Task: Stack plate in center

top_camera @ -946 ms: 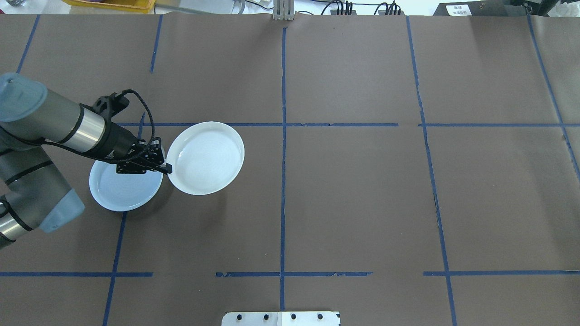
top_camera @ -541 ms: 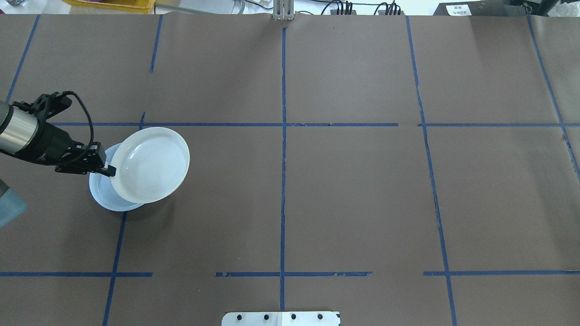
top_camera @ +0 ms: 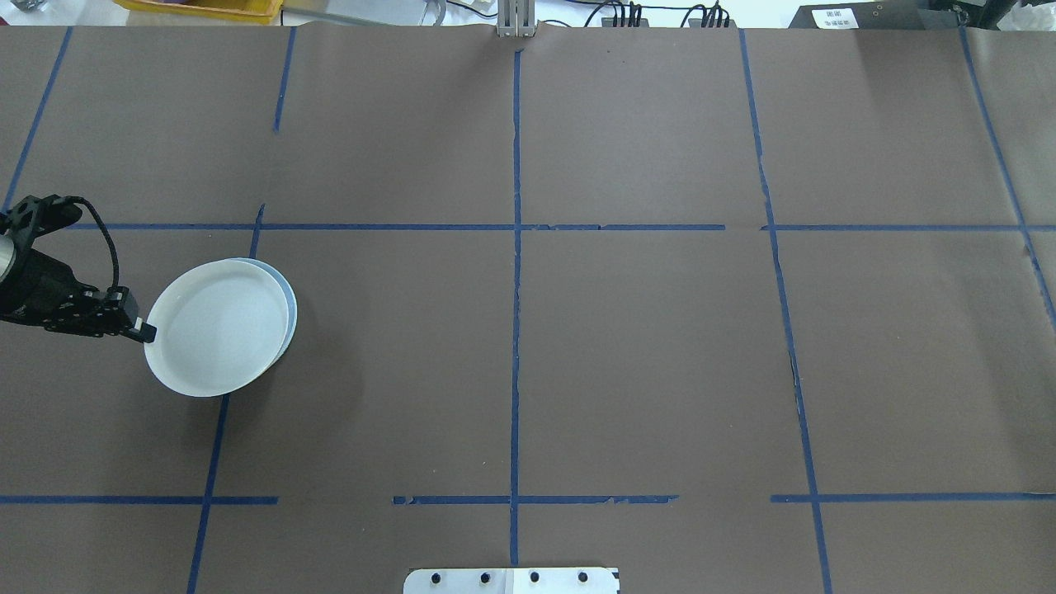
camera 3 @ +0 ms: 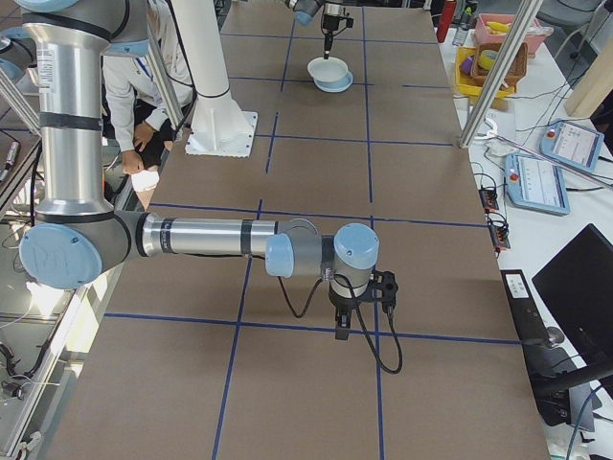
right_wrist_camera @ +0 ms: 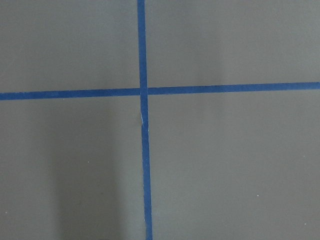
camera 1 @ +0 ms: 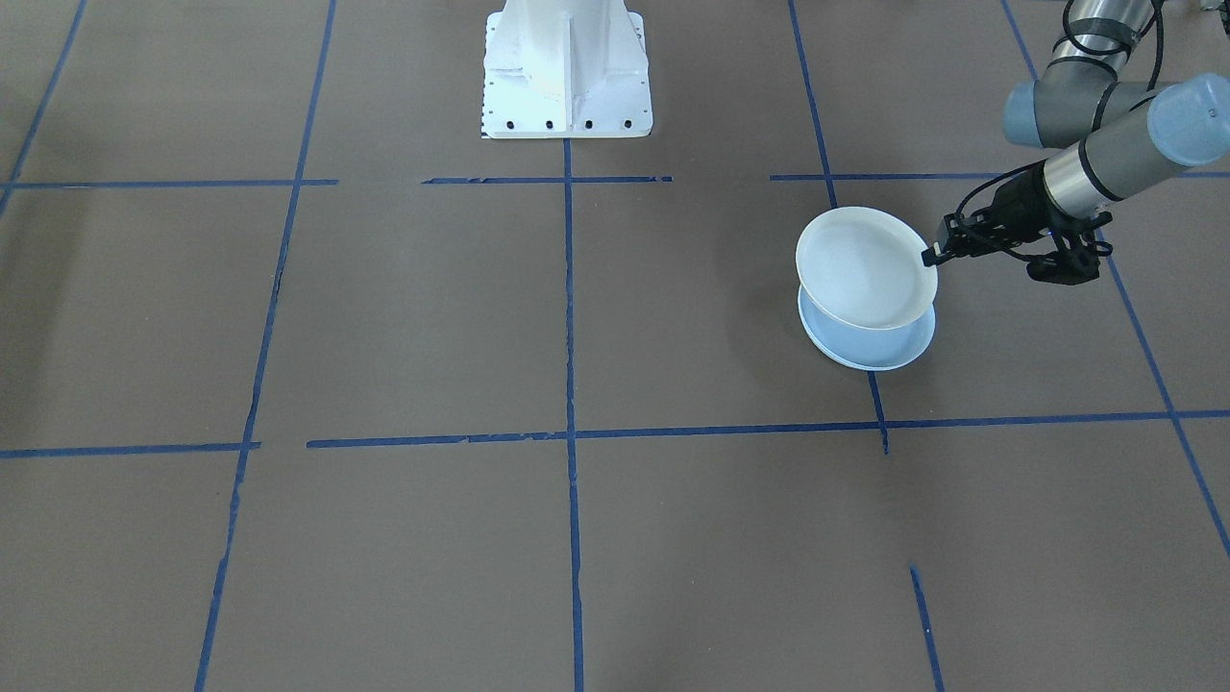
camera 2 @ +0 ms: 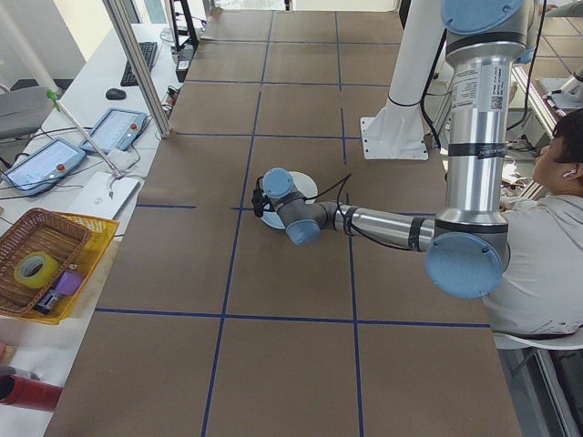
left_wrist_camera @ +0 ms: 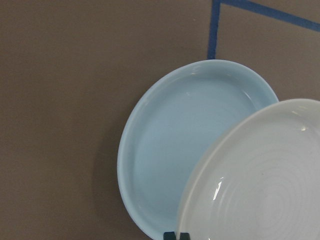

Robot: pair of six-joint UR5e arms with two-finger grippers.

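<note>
The pale blue-grey plate [top_camera: 288, 307] lies flat on the brown table cover [top_camera: 643, 355], on the robot's left side of the table, on a blue tape line [top_camera: 216, 437]. Above it, apart from it and offset toward the robot's left, a ringed white plate [top_camera: 219, 327] is held; in the overhead view only a thin crescent of the blue-grey plate shows past it, while in the left wrist view much of the smooth blue-grey face [left_wrist_camera: 185, 145] is seen beside the ringed plate [left_wrist_camera: 260, 185]. The ringed plate is pinched at its rim by the left gripper [top_camera: 142, 331], whose fingers are closed narrowly on the edge. The right gripper [camera 3: 343, 329] is seen only in the right side view, well apart from the blue-grey plate [camera 3: 337, 86], over a tape crossing [right_wrist_camera: 142, 91]; whether it is wide or narrow cannot be told. A person [camera 2: 547, 237] is seated beside the table.
</note>
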